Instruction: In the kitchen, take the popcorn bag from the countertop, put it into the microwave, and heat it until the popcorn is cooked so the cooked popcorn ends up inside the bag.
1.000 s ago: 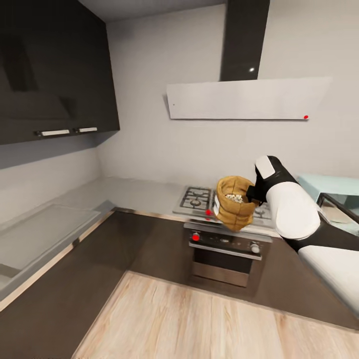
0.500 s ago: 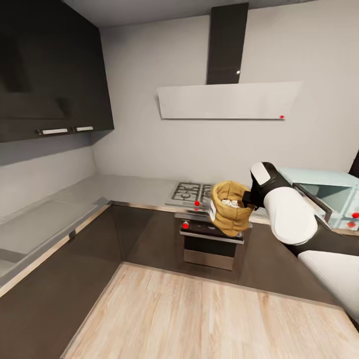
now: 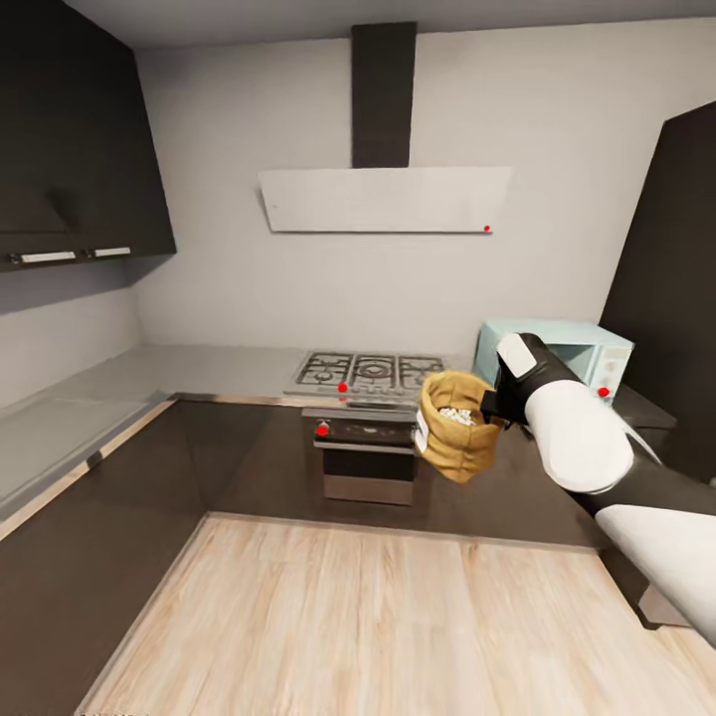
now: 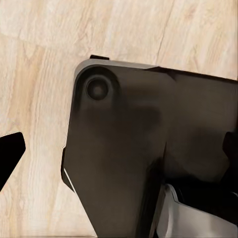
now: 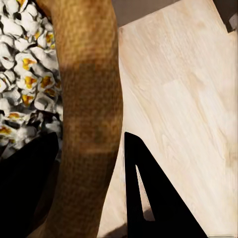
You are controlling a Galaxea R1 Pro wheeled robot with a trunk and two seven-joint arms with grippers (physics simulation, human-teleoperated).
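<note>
Pinching the rolled rim of the popcorn bag [image 3: 455,430], right gripper [image 3: 494,406] clenched, one finger [image 5: 29,188] inside, one outside. Bag: soft woven fabric, light, likely crushable; popcorn [image 5: 22,69] loose within. Carried mid-air; microwave [image 3: 557,356] at two o'clock. Left gripper: state indeterminable.

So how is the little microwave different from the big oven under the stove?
The microwave is pale mint and sits up on the countertop; the oven is steel and dark, built in beneath the gas hob. The microwave looks smaller than the oven. Both are boxy, and both show red dots.
</note>
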